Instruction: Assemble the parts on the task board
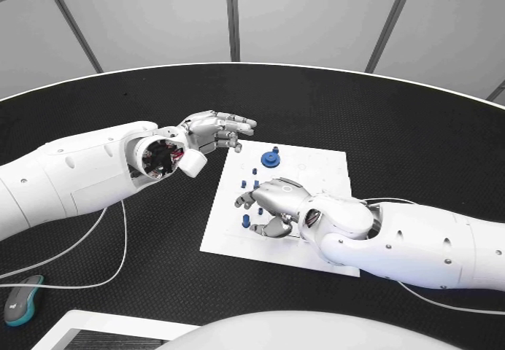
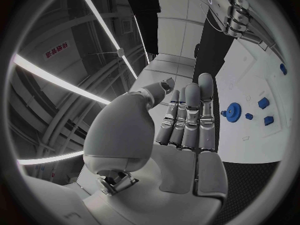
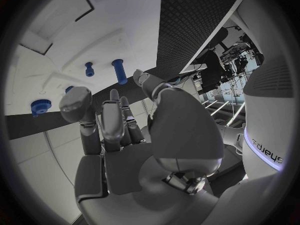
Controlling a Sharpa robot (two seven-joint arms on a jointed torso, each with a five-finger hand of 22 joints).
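Two hands at the white board point(image 1: 316, 164), neither plainly holding anything.

The left hand point(image 1: 216, 131) hovers just off the board's far left corner, fingers loosely apart and empty; from its wrist they stand straight, side by side, with nothing in the palm. The right hand point(image 1: 276, 206) sits well above the board's middle, fingers curled downward, hiding whatever lies beneath; I cannot tell whether it grips a piece. A blue gear point(image 1: 271, 157) stands near the far edge, clear of both hands. Small blue pegs point(image 1: 256, 174) show beside the right hand, too tiny to make out. From the right wrist, a blue cylinder point(image 3: 119, 71) stands upright beyond the fingertips.
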